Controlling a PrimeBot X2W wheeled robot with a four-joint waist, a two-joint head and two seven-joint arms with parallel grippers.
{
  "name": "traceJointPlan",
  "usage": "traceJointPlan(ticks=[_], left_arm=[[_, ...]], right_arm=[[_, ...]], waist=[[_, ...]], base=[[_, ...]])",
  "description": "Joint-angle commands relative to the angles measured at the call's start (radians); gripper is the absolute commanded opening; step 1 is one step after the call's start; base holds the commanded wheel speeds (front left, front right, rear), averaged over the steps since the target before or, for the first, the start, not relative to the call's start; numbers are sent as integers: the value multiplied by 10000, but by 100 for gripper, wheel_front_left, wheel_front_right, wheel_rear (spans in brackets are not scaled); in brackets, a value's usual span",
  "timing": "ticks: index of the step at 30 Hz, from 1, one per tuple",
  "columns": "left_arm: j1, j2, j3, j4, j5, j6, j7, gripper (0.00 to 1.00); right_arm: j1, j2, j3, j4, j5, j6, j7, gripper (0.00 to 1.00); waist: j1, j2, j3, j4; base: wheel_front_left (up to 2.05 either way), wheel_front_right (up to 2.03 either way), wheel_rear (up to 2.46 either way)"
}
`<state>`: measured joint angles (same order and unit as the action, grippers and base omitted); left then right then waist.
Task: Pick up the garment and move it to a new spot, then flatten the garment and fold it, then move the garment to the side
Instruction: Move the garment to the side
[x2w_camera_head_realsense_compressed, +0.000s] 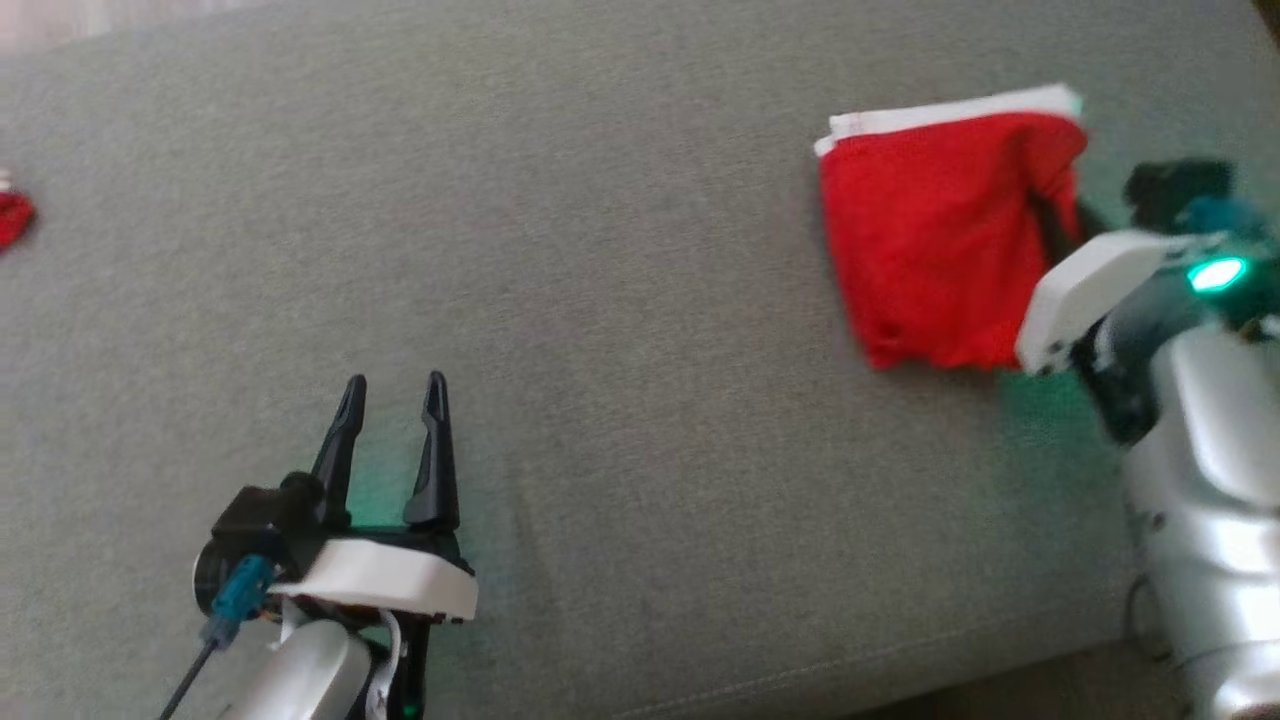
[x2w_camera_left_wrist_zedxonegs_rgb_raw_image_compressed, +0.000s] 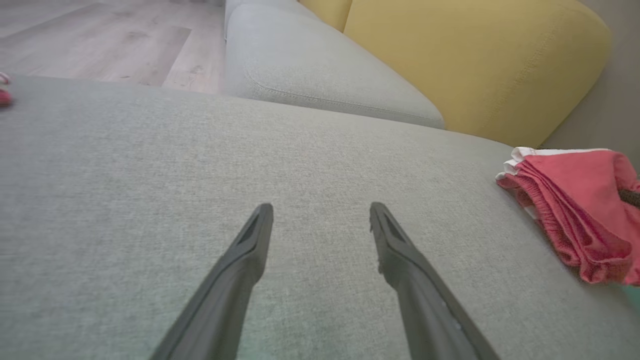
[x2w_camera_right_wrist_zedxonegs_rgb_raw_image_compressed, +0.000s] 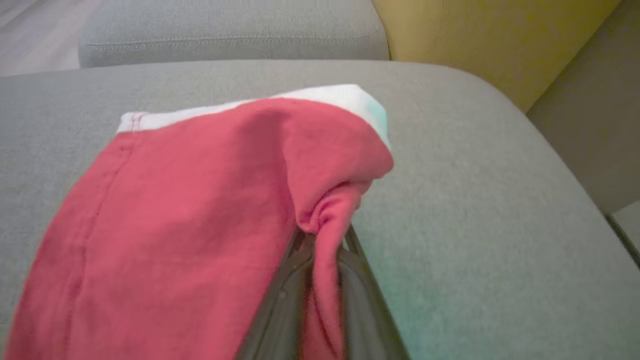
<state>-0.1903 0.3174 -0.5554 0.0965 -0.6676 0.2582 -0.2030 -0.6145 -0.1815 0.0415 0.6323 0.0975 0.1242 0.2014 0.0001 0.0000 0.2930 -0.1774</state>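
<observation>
Left gripper (x2w_camera_head_realsense_compressed: 395, 383), lower left: two black fingers (x2w_camera_head_realsense_compressed: 432, 450), white collar (x2w_camera_head_realsense_compressed: 390, 582), teal connector (x2w_camera_head_realsense_compressed: 240, 585), black cable (x2w_camera_head_realsense_compressed: 185, 688). Lower right: silver forearm (x2w_camera_head_realsense_compressed: 1200, 480), green light (x2w_camera_head_realsense_compressed: 1217, 273).

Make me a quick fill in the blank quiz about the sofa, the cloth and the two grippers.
The right gripper is shut on a fold of the ___ garment.
The left gripper, holding nothing, has its jaws ___.
The garment's edge band is ___.
Behind the grey seat cushion rises a ___ backrest.
Missing words: red; open; white; yellow.
</observation>
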Motion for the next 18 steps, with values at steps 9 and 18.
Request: traceJointPlan(ticks=[9, 18], left_arm=[[-264, 500, 529, -748, 102, 349, 6, 100], [-233, 531, 599, -948, 96, 418, -81, 100]], right_arm=[[-1612, -2299, -870, 899, -565, 65, 91, 0], [-2302, -3843, -1296, 2037, -1629, 65, -467, 100]], waist=[[-1, 0, 667, 1408], [-1, 0, 1145, 2030]], base=[[0, 0, 0], [0, 0, 0]])
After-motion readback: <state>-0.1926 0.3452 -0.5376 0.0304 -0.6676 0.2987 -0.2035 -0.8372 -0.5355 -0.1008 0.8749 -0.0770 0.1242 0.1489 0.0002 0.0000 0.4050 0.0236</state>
